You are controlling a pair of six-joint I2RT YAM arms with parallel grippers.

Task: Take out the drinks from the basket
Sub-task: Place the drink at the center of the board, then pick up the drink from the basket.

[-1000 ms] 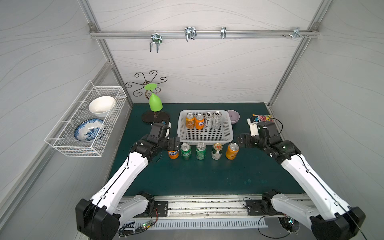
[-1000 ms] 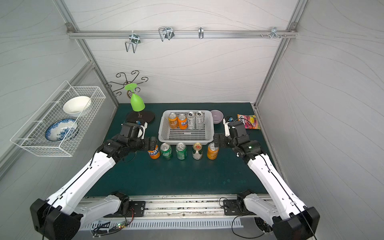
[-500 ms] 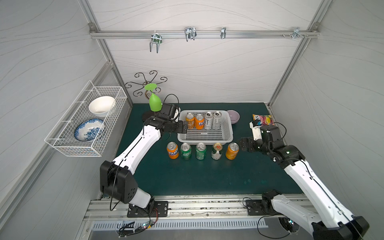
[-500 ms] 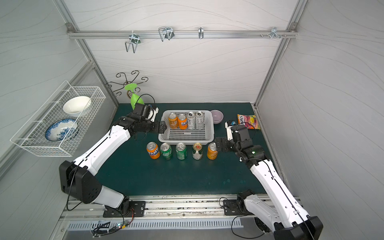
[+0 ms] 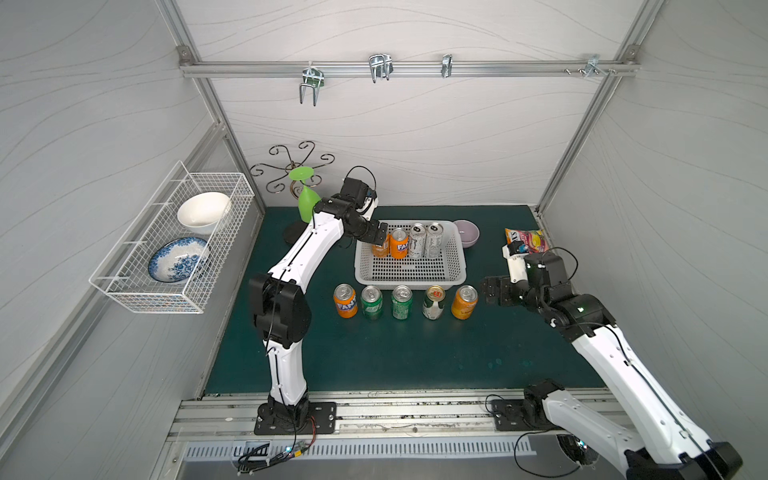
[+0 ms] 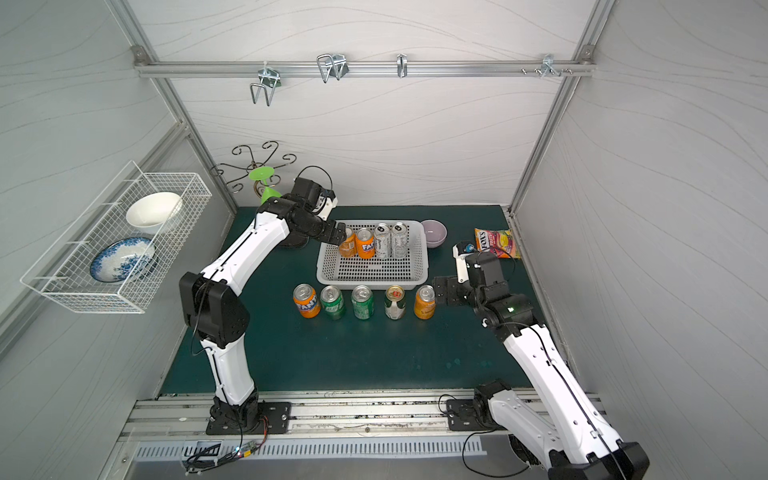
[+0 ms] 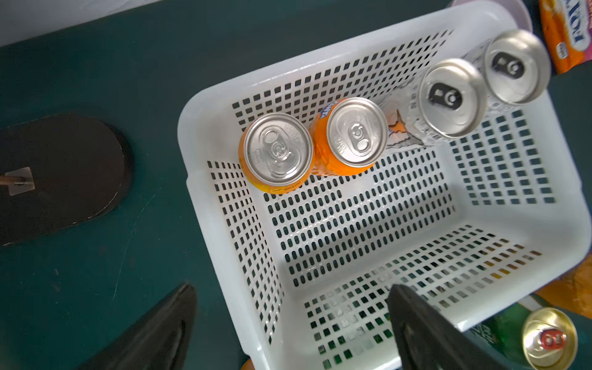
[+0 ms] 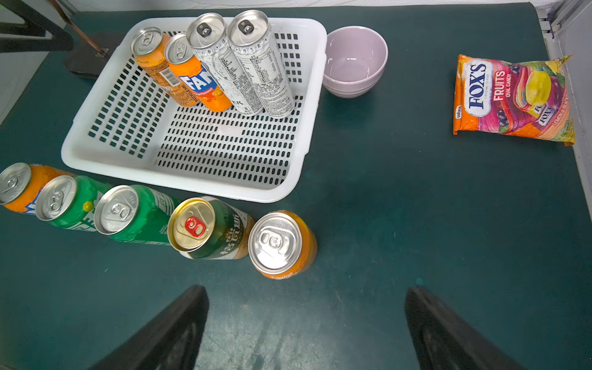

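Basket (image 5: 411, 283) sits on the green surface (image 5: 415, 357) with four drinks upright along its 12 o'clock wall: two orange cans (image 5: 400, 245) and two slim silver cans (image 5: 417, 243). Five more cans (image 5: 402, 302) stand in a row just beside its 6 o'clock rim. Left fingers (image 7: 153, 333) are spread apart, empty, over the basket's 10 o'clock corner, near the end orange can. Right fingers (image 8: 448, 336), also wide apart and empty, hover at 3 o'clock of the row.
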